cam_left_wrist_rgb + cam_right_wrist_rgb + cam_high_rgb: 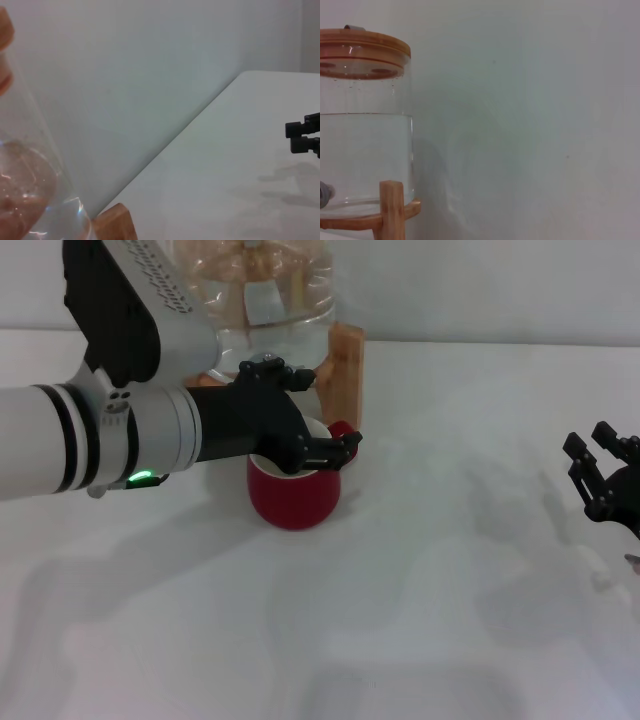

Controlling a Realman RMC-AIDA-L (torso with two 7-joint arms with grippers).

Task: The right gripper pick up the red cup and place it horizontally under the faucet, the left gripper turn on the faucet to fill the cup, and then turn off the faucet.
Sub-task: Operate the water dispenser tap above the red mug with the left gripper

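White table (420, 620) bears red cup (292, 498) below left gripper (318, 445).

The scene holds one red cup (293, 498), one clear water jug (365, 125) with one wooden lid (362, 52) on one wooden stand (343, 365), and two black grippers, the left gripper (345, 448) and the right gripper (598, 472).
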